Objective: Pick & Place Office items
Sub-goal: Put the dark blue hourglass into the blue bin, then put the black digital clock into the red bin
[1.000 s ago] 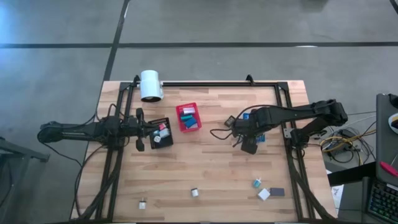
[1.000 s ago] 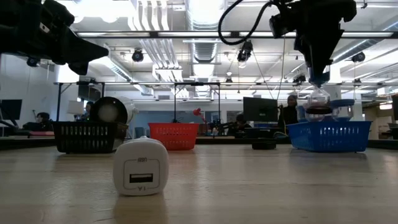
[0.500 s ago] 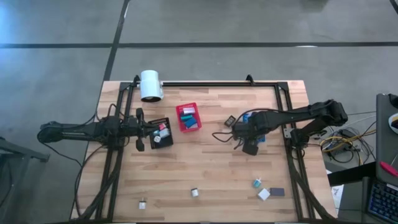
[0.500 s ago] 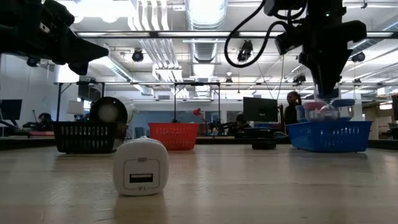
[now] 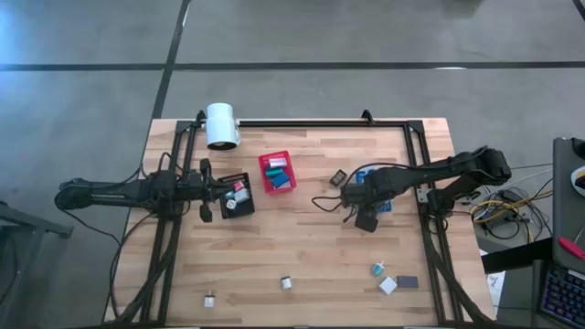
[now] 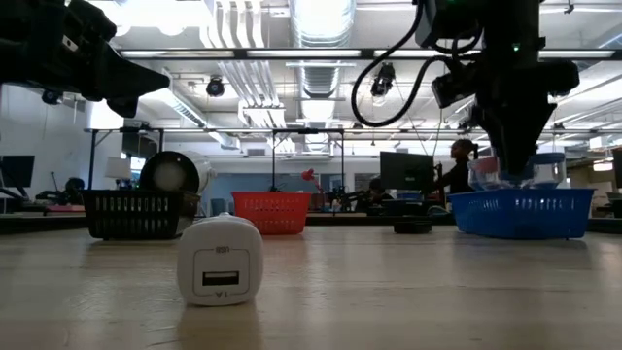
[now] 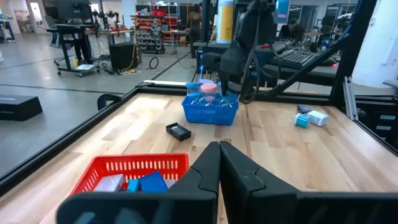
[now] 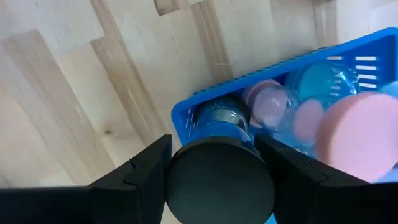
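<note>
My right gripper (image 8: 219,182) points down over the near rim of the blue bin (image 8: 205,99), shut on a round piece with a black top (image 8: 219,163). The bin holds pink, teal and clear round items (image 8: 348,124). In the low view this gripper (image 6: 510,167) reaches down to the bin's top (image 6: 520,212). My left gripper (image 7: 219,149) is shut and level, holding nothing, beside the black bin (image 5: 236,194). My right gripper pinches the round piece by its opposite sides (image 8: 176,177) between its two fingers (image 8: 140,171), coming from above and pointing down. The piece is down inside the blue bin, at its corner, its black round face toward the wrist; a blue and clear part shows below that face.
A red bin (image 5: 277,173) with blue and white pieces stands mid-table, a white cylinder (image 5: 220,125) at the far left. Loose items lie near the front edge (image 5: 286,282), (image 5: 209,297), (image 5: 388,285). A small black piece (image 5: 338,177) lies left of the blue bin.
My right gripper has sunk toward the blue bin with the round piece still between its fingers, from well above the bin down to its rim.
</note>
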Robot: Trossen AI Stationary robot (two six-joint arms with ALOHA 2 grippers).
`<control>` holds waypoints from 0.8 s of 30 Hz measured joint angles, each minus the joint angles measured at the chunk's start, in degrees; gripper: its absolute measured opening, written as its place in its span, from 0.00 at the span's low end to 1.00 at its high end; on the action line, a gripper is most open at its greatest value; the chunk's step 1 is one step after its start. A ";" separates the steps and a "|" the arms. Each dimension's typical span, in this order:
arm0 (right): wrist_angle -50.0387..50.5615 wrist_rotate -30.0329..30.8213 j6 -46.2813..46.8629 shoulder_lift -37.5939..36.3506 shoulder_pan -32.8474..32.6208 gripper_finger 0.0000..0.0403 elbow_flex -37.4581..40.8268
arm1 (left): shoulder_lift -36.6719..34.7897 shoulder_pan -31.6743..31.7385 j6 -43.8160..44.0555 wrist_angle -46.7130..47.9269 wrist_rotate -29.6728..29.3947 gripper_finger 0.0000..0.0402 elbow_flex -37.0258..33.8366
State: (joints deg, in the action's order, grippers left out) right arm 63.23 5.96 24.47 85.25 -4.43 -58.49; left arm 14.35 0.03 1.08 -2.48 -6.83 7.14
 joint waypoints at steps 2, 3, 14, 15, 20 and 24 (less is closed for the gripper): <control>-0.28 -0.10 -0.43 0.00 0.00 0.51 0.72 | 0.00 0.00 0.00 0.00 0.00 0.03 0.00; -0.47 -0.08 -0.79 0.00 -0.02 0.51 0.95 | 0.00 0.00 0.00 0.00 0.01 0.03 0.00; 0.13 -0.59 -2.19 -0.02 -0.04 0.65 -3.04 | 0.00 0.00 0.00 0.00 0.04 0.03 0.00; 0.79 -0.58 -2.21 -0.02 -0.05 0.66 -4.04 | 0.00 0.00 0.00 0.00 0.04 0.03 0.00; 4.66 0.04 -2.62 -0.04 -0.04 0.68 -8.81 | 0.00 0.00 0.00 0.00 0.13 0.03 0.00; 8.80 1.67 -2.62 -0.57 -0.05 0.67 -12.63 | 0.00 0.00 0.00 0.00 0.13 0.03 0.00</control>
State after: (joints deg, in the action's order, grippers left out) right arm 72.03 7.63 21.85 84.69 -4.47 -71.12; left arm 14.35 0.03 1.08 -2.48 -6.70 7.14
